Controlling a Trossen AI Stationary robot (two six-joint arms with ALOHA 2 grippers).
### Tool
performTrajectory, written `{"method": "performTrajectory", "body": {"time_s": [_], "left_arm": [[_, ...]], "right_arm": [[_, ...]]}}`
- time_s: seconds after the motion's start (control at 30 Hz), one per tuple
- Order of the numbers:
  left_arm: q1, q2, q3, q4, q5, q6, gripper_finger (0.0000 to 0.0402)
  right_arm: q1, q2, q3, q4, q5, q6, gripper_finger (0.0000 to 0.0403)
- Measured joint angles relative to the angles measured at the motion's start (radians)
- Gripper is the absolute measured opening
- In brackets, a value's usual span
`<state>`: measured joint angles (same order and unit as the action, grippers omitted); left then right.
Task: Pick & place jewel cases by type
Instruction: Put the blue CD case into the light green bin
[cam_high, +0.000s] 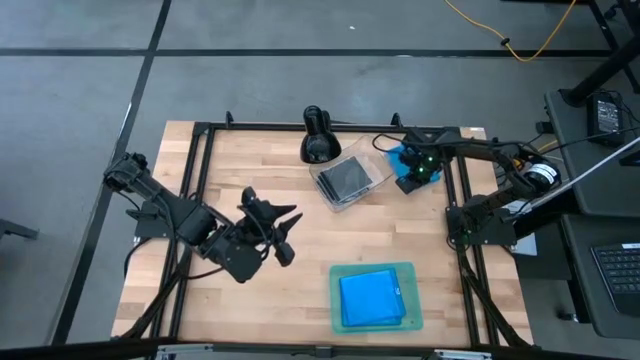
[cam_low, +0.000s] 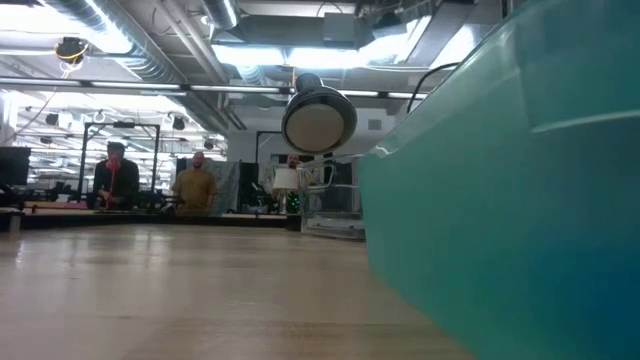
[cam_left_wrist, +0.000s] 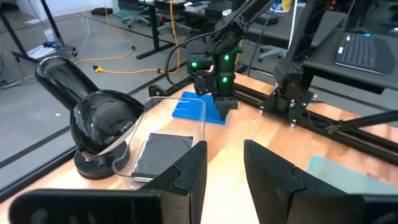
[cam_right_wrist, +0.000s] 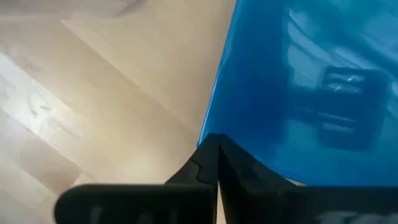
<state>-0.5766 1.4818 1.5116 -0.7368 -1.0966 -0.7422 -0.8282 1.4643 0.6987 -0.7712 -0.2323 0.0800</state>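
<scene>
A bright blue jewel case (cam_high: 404, 158) lies flat near the table's far right corner, and it also shows in the left wrist view (cam_left_wrist: 194, 108). My right gripper (cam_high: 416, 172) points steeply down at it, shut (cam_right_wrist: 216, 163). A clear tub (cam_high: 349, 180) at the far middle holds black disc cases (cam_left_wrist: 160, 155). More blue cases (cam_high: 372, 297) lie in the teal tray (cam_high: 410, 270) at the near edge. My left gripper (cam_left_wrist: 224, 180) hovers above the table's left middle (cam_high: 283, 228), open and empty, facing the tub. My right gripper sets its shut fingertips (cam_right_wrist: 200, 167) against one edge of the blue case (cam_right_wrist: 219, 118), coming from above and pointing steeply down. Nothing is pinched between the fingers. The case lies flat on the table.
A black gooseneck lamp (cam_high: 317, 135) stands at the far edge beside the tub. The black frame rails (cam_high: 455, 200) run along the table's sides, close to the blue case. In the low view the tray's teal wall (cam_low: 500, 180) fills the right; people stand in the room behind.
</scene>
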Motion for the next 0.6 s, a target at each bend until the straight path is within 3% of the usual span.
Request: {"method": "performTrajectory", "body": {"time_s": [0.27,0.4,0.6], "left_arm": [[-0.027,0.000,0.000,0.000,0.000,0.038,0.0100],[-0.047,0.000,0.000,0.000,-0.001,0.049,0.0100],[-0.081,0.000,0.000,-0.001,-0.002,0.052,0.0100]], "right_arm": [[0.094,0.002,-0.003,-0.017,-0.079,0.140,0.0002],[0.177,0.000,-0.016,-0.006,-0.089,0.216,0.0003],[0.327,-0.016,-0.106,0.095,-0.187,0.379,0.0003]]}}
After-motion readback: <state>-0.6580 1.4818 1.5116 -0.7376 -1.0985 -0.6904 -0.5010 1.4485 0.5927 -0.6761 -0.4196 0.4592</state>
